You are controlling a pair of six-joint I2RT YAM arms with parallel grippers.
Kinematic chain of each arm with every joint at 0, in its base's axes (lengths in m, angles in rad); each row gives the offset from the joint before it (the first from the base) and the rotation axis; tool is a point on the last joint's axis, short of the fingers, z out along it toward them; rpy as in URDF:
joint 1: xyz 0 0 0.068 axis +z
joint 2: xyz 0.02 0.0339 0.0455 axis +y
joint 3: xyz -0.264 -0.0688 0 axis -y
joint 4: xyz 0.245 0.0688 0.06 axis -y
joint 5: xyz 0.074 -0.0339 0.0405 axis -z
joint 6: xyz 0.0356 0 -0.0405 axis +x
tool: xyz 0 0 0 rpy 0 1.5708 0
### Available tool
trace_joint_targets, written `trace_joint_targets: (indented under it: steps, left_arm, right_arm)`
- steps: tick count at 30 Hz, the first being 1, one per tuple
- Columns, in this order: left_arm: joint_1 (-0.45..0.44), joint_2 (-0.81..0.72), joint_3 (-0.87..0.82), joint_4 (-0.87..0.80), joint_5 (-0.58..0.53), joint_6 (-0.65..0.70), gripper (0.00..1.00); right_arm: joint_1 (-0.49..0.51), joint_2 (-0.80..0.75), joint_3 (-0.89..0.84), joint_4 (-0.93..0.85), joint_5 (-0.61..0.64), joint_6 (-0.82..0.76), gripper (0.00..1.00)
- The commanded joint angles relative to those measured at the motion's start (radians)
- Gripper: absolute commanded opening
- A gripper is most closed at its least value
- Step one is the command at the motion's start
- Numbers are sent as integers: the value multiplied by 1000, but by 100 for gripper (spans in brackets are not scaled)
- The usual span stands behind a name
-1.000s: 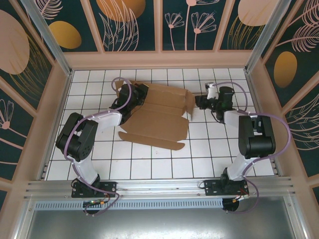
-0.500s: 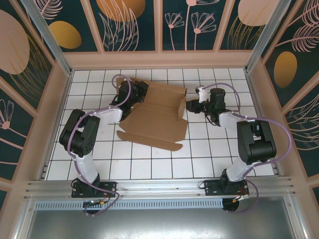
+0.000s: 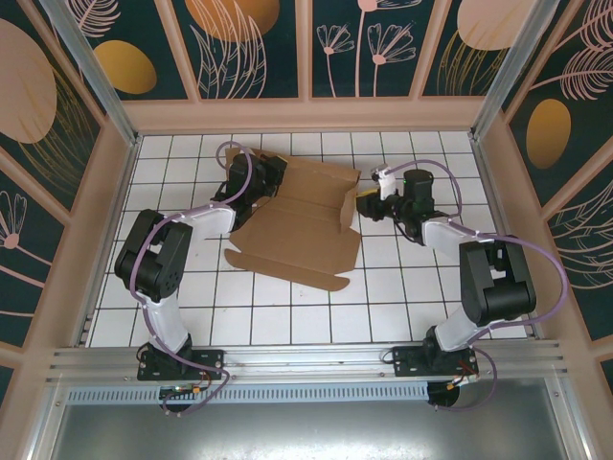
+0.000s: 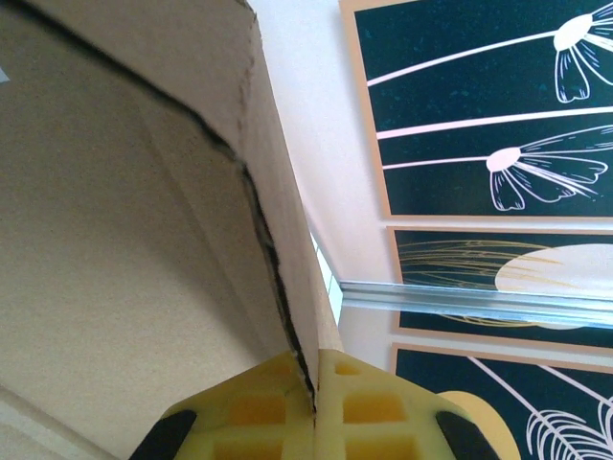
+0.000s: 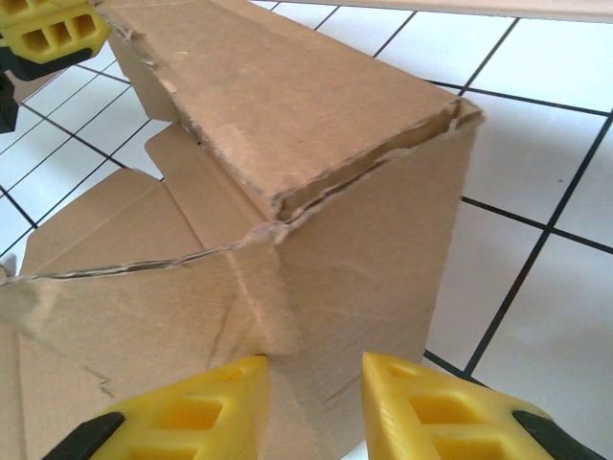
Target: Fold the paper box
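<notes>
The paper box (image 3: 297, 235) is a brown die-cut cardboard sheet lying on the white tiled table, its front flap toward the arms. My left gripper (image 3: 261, 182) holds the sheet's far left flap; in the left wrist view the yellow fingers (image 4: 364, 412) are shut on the cardboard edge (image 4: 287, 287). My right gripper (image 3: 367, 204) is at the raised right flap. In the right wrist view its jaws (image 5: 316, 398) stand apart, right up against the upright cardboard wall (image 5: 364, 240), with the left finger touching it. The left gripper's yellow fingers (image 5: 48, 34) show at the sheet's far corner.
Pale walls with dark floral panels (image 3: 249, 48) enclose the table on three sides. An aluminium rail (image 3: 306, 359) runs along the near edge by the arm bases. Bare tiles (image 3: 306, 316) lie in front of the sheet and to its right (image 3: 402, 278).
My right gripper has moved left, up to the box's right flap, which now stands steeper. The sheet has shifted a little left. The left gripper has kept its grip.
</notes>
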Motion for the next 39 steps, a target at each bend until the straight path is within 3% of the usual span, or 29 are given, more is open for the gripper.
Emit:
trace_joint_targets:
  steps: [1,4,10,15,25,34,39]
  left_arm:
    - [5,23,10,-13,25,21,0]
    - [6,23,6,-9,28,22,0]
    - [5,19,-5,7,44,21,0]
    - [6,3,-27,18,47,18,0]
    - [6,-23,-38,21,54,11,0]
    - [5,-68,-45,-5,29,1,0]
    - [6,-98,-58,-23,9,-9,0]
  right_arm:
    - [26,13,15,-12,-33,-47,30]
    - [35,19,20,-16,-21,-56,33]
    - [49,33,34,1,97,-63,49]
    - [66,93,110,-56,263,-72,51]
    - [108,176,179,-109,459,-67,53]
    - [136,223,226,-157,625,1,37]
    - [158,244,254,-194,758,80,16]
